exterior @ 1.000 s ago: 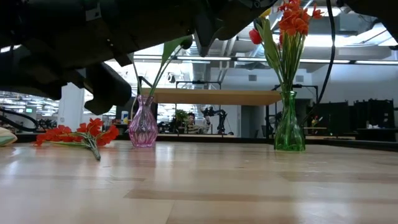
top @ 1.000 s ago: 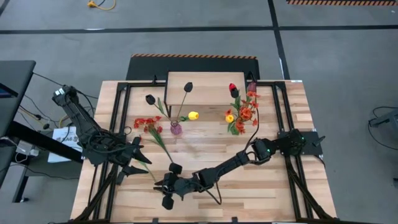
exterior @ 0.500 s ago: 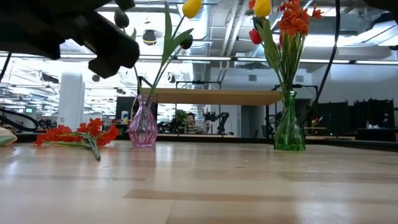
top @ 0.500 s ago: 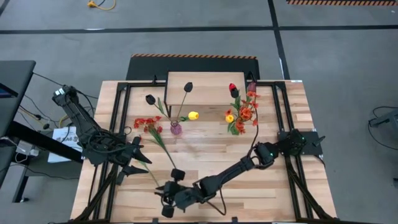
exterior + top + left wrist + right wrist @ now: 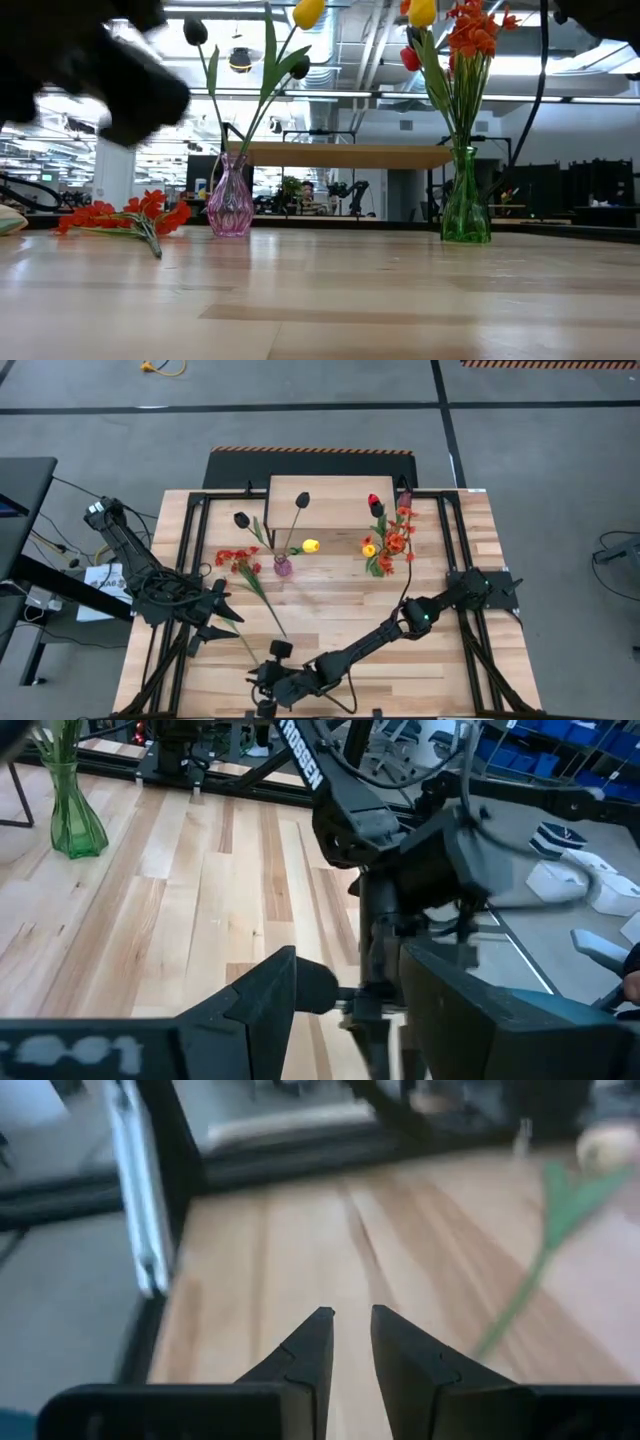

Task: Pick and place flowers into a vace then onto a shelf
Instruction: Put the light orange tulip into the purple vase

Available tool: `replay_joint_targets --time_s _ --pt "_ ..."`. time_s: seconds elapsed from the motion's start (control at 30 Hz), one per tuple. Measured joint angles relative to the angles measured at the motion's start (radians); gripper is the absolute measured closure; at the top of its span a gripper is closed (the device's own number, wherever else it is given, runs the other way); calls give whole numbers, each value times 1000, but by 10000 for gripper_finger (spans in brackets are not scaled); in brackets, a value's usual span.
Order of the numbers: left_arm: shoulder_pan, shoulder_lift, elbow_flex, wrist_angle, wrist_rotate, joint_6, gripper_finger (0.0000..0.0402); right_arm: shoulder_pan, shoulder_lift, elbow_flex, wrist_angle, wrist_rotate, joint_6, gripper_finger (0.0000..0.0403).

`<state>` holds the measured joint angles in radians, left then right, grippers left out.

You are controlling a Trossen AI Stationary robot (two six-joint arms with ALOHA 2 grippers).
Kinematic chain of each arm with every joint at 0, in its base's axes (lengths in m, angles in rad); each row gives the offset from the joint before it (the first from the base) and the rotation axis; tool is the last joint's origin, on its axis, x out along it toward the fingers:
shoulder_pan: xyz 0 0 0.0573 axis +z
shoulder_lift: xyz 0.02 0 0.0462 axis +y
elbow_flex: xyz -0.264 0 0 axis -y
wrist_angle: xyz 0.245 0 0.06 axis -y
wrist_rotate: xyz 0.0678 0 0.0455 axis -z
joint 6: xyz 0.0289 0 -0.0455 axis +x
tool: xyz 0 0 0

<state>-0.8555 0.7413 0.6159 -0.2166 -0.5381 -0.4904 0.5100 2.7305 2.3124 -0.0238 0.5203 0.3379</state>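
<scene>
In the high view the right pincer [image 5: 268, 682] has slid toward the bottom edge of the frame over the last second, its fingers a narrow gap apart and clamped on nothing, moving off the loose flower stem [image 5: 262, 596] lying on the table [image 5: 330, 600]. The left pincer [image 5: 222, 620] waits at centre left, fingers apart. Most flowers stand in the pink vase [image 5: 283, 566] and green vase [image 5: 385, 565]; the orange spray [image 5: 237, 558] still lies flat, and the shelf [image 5: 330, 488] at upper centre stays bare, so I judge the task unfinished.
</scene>
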Motion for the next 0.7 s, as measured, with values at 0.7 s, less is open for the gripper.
replay_joint_targets --time_s 0.7 --pt "-1 78 1 8 0 -28 232 -38 57 23 -30 -106 4 339"
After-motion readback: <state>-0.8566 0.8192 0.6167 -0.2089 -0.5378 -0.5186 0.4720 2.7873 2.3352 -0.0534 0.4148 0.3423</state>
